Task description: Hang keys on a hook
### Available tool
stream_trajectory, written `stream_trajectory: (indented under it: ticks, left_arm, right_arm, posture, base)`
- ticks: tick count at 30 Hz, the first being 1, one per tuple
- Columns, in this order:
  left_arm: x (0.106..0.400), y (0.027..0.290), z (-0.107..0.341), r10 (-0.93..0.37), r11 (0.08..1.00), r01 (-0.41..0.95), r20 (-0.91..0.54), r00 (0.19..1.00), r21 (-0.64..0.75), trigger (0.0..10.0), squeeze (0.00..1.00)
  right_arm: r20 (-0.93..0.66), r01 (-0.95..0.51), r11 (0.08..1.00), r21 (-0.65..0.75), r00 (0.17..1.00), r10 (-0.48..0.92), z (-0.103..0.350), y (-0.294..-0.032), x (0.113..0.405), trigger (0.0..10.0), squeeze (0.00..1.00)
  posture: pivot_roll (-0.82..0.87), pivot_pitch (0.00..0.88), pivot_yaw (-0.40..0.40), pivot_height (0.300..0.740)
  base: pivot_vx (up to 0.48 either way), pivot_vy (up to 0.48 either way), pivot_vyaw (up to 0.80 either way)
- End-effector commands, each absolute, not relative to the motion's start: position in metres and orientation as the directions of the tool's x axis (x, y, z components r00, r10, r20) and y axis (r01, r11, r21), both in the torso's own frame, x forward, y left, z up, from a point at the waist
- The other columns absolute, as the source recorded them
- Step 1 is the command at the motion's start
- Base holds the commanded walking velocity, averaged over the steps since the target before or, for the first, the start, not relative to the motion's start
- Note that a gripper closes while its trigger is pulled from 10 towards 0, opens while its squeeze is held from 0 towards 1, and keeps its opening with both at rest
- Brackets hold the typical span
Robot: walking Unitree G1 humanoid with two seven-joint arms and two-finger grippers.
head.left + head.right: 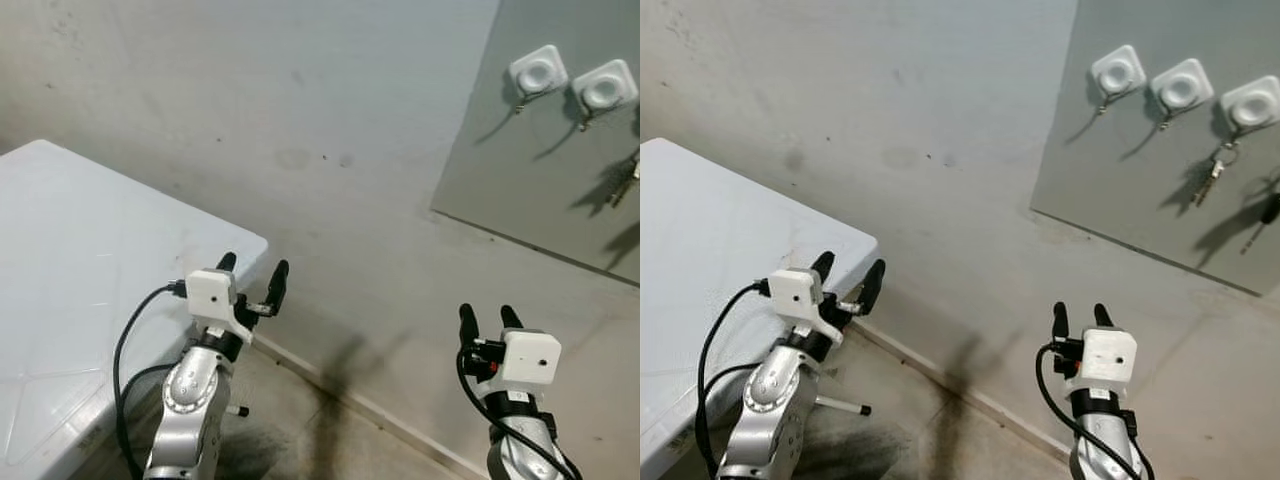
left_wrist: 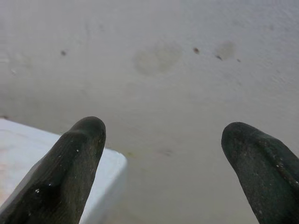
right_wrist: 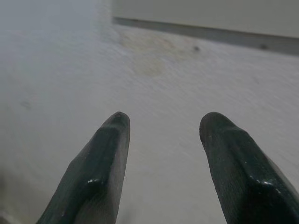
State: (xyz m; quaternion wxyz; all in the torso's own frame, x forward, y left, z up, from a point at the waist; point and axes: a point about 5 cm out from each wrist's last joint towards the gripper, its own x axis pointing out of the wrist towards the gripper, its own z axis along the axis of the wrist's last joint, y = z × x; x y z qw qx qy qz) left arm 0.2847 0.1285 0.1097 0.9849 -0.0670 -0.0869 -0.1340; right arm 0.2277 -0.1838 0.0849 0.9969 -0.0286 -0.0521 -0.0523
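Keys (image 1: 1212, 172) on hook (image 1: 1250, 104), well above right pincer (image 1: 1076, 314) (spread, empty).

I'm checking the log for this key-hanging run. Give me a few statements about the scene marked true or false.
1. A key hangs from the rightmost hook. True.
2. The right gripper holds a key. False: its fingers are open and empty.
3. The left gripper is open beside the white table. True.
4. The hooks sit on the table. False: they are on a grey panel on the wall.
5. The leftmost hook is empty. True.
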Motion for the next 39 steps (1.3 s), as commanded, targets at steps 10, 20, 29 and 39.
stream_trajectory:
  ticks: [10, 20, 29, 39]
  left_arm:
    - [0.2802, 0.1254, 0.1076, -0.269, 0.951, 0.291, 0.181, 0.946, -0.109, 10.0, 0.0]
    - [0.2825, 0.1275, 0.1094, -0.253, 0.954, 0.277, 0.183, 0.95, -0.116, 10.0, 0.0]
    - [0.2866, 0.1265, 0.112, -0.248, 0.955, 0.273, 0.188, 0.95, -0.12, 10.0, 0.0]
    - [0.289, 0.1295, 0.1128, -0.243, 0.956, 0.267, 0.186, 0.952, -0.121, 10.0, 0.0]
  right_arm:
    - [0.113, 0.115, 0.992, -0.049, 0.988, -0.109, 0.0868, -0.1863, 0.2255, 10.0, 0.0]
    - [0.109, 0.105, 0.993, -0.048, 0.989, -0.1, 0.0865, -0.1846, 0.226, 10.0, 0.0]
    - [0.113, 0.103, 0.994, -0.048, 0.989, -0.097, 0.0882, -0.1843, 0.227, 10.0, 0.0]
    - [0.114, 0.108, 0.993, -0.047, 0.988, -0.102, 0.0893, -0.1855, 0.2257, 10.0, 0.0]
  posture:
    - [-0.07, 0.019, -0.008, 0.74]
    - [-0.06, 0.026, -0.014, 0.74]
    - [-0.06, 0.034, -0.016, 0.74]
    - [-0.07, 0.046, -0.017, 0.74]
  base:
    - [0.0, 0.0, 0.8]
    - [0.0, 0.0, 0.8]
    - [0.0, 0.0, 0.8]
    - [0.0, 0.0, 0.8]
